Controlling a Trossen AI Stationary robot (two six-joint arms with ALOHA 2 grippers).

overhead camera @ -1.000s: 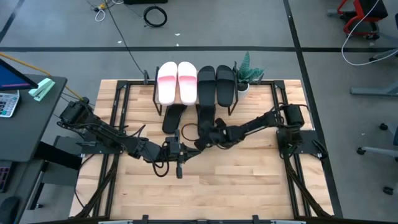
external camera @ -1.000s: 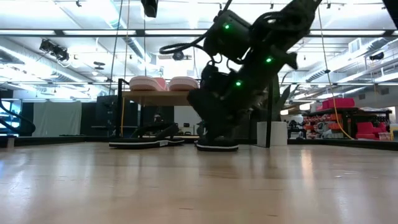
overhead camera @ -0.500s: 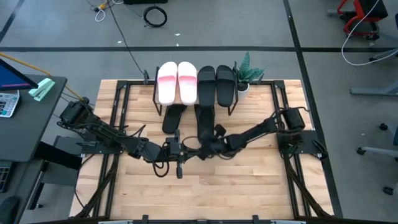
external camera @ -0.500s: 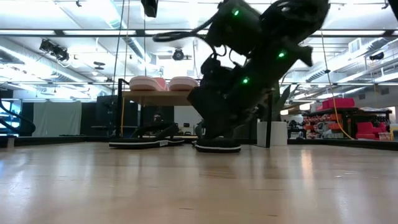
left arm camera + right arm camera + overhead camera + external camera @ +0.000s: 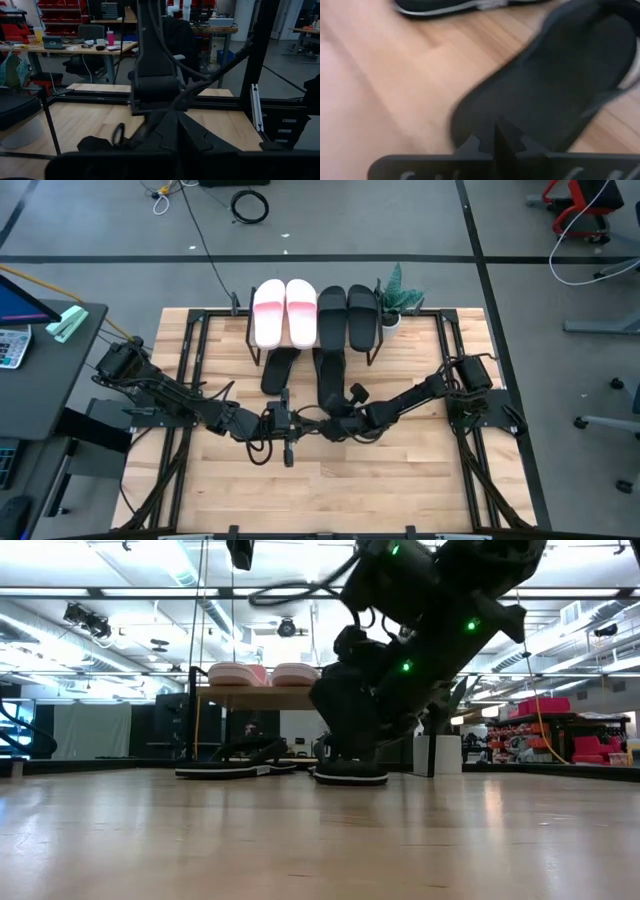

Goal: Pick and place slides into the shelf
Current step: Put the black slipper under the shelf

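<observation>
My right end effector [image 5: 340, 423] hovers at the black slide's [image 5: 331, 377] heel, lengthwise toward the shelf [image 5: 375, 345]; fingers shut.

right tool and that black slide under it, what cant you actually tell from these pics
- Black slide: grip contact; the right wrist view is blurred and very close.
- Second black slide on the table: its toe end is hidden under the shelf in the high view.
- Left tool: state hidden, dark and small.
</observation>
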